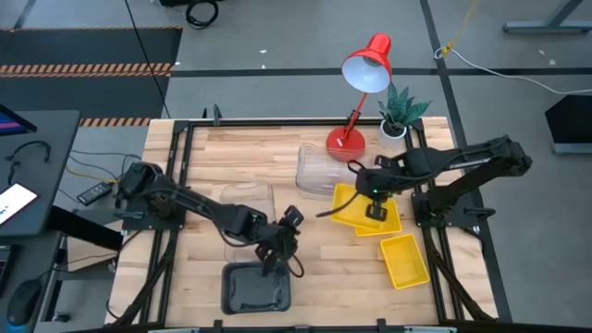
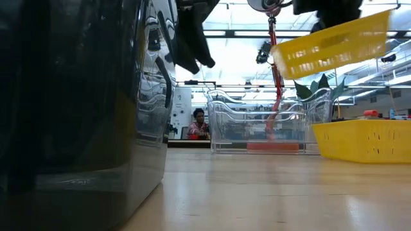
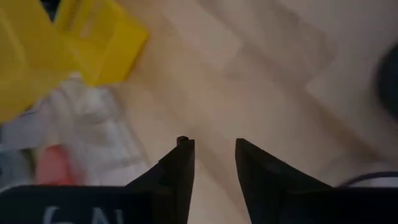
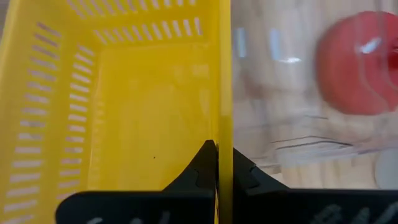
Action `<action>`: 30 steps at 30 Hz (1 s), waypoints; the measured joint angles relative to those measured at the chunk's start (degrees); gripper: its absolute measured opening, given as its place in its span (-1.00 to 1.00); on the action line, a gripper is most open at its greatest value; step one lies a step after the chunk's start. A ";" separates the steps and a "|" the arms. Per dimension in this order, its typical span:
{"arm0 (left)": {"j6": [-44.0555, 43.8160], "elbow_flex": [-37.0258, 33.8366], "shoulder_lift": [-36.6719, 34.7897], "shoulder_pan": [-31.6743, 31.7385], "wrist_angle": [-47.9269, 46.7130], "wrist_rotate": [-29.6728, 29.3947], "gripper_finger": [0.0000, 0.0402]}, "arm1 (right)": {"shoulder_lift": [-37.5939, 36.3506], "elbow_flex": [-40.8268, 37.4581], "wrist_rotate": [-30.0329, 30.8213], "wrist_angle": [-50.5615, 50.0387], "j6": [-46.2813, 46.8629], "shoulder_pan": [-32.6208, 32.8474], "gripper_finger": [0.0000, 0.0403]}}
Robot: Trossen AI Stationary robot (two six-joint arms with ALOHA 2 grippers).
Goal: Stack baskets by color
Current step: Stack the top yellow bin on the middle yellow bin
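Carrying 1 yellow basket [image 4: 118,106] by its rim, lifted and tilted over another yellow basket [image 1: 356,215] toward the worktop's [image 1: 231,157] right edge, likely for nesting; right gripper [image 4: 217,163] clamped on that wall. Left gripper [image 3: 213,152] narrowly parted, empty, over bare wood just beyond grey basket [image 1: 256,288] at near edge.

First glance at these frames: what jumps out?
The yellow basket held up off the table, tilted, its rim pinched in the right gripper, above a second yellow basket at right centre; a third lies alone nearer the front right. Next, the red lamp at the back edge, with clear baskets in front of it. The left gripper, empty, hangs over bare table just beyond the grey basket at the front.
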 joint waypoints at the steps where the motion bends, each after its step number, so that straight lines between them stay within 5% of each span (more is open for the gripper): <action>1: -0.21 -0.26 0.00 -0.14 0.04 0.53 -0.41 | -0.81 -0.81 -0.32 0.05 -0.71 0.66 -0.98; 9: -2.03 -0.93 -2.28 -0.88 -0.07 1.18 -0.48 | -5.83 -8.78 -2.75 -0.69 -5.90 3.76 -0.98; 17: -1.49 -12.90 -10.90 -1.13 14.57 0.51 -0.60 | -6.48 -13.17 0.44 -2.05 -7.77 3.91 -0.98; 30: -11.11 -16.12 -26.11 -2.99 15.44 0.95 -0.69 | 0.85 -13.29 -1.06 1.95 -15.00 4.40 -0.98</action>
